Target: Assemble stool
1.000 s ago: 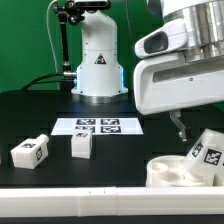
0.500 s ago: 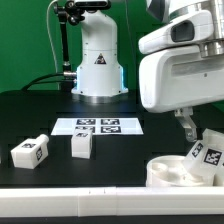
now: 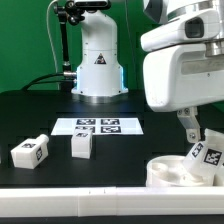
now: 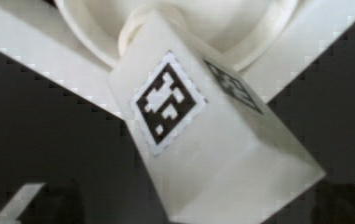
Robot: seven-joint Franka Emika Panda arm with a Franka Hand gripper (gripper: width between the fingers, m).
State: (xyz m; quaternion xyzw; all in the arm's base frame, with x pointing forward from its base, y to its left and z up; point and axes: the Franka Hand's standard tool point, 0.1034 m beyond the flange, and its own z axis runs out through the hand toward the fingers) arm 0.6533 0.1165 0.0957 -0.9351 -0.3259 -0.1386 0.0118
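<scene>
The white round seat (image 3: 168,172) lies at the front on the exterior view's right. One white tagged leg (image 3: 206,152) stands tilted against it on its right side. Two more legs lie at the exterior view's left, one (image 3: 30,151) near the front and one (image 3: 81,144) by the marker board. My gripper (image 3: 189,130) hangs just above the tilted leg. In the wrist view this leg (image 4: 200,120) fills the picture with the seat (image 4: 192,25) behind it. My gripper (image 4: 192,212) is open, with the fingers (image 4: 14,205) wide apart on either side of the leg's near end.
The marker board (image 3: 98,126) lies flat in the middle of the black table. The arm's white base (image 3: 97,60) stands behind it. A white rail runs just in front of the seat.
My gripper has turned in place over the tilted leg. The legs and the seat have not moved.
</scene>
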